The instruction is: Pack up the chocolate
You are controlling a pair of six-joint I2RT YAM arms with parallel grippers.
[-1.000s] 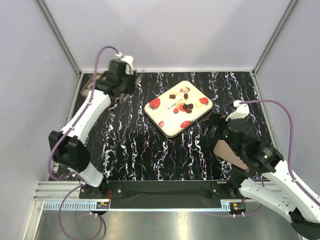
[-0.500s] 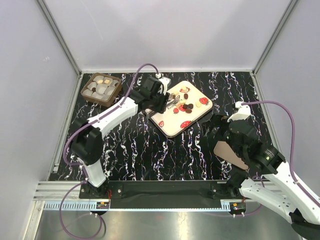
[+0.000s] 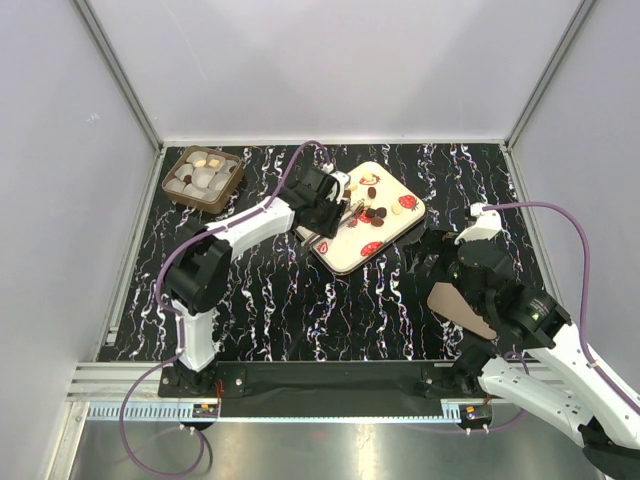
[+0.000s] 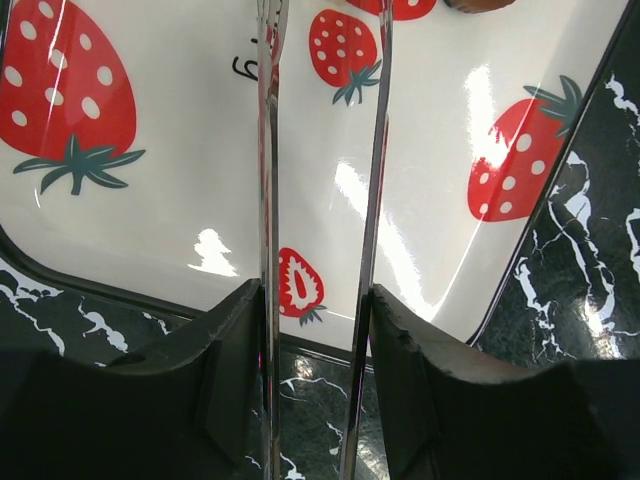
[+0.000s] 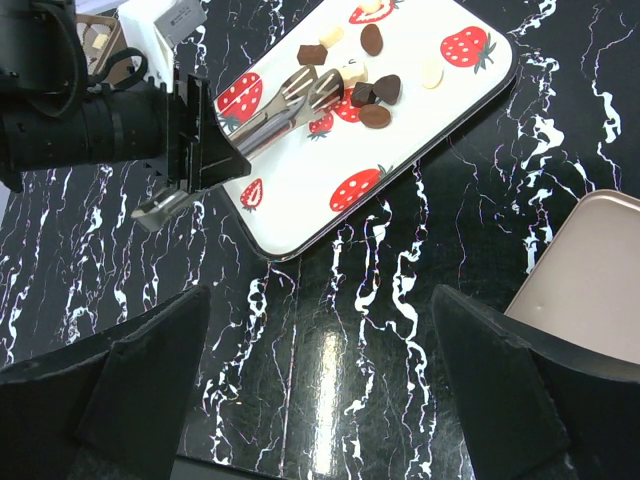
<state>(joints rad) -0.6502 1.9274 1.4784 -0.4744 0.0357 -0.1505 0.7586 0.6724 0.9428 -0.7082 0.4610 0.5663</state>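
The chocolate (image 3: 375, 213) is several small dark, tan and cream pieces scattered on the far half of a white strawberry-print tray (image 3: 335, 252). My left gripper (image 3: 335, 205) hovers over the tray's left corner, shut on a pair of metal tongs (image 5: 275, 115). The tongs' tips reach toward the pieces of chocolate (image 5: 375, 92) and nothing shows between them. In the left wrist view both blades of the tongs (image 4: 268, 200) run between the jaws above the tray (image 4: 200, 190). My right gripper (image 5: 320, 330) is open and holds nothing, over bare table near the tray (image 5: 300, 200).
A brown box (image 3: 204, 178) with white paper cups, a few of them filled, stands at the back left corner. A tan lid (image 3: 462, 310) lies on the table under my right arm. The table is black marble-patterned, with frame walls at the back and both sides.
My left arm has swung from over the brown box at the back left across to the tray, carrying the tongs. The box is now uncovered. The right arm has barely moved.
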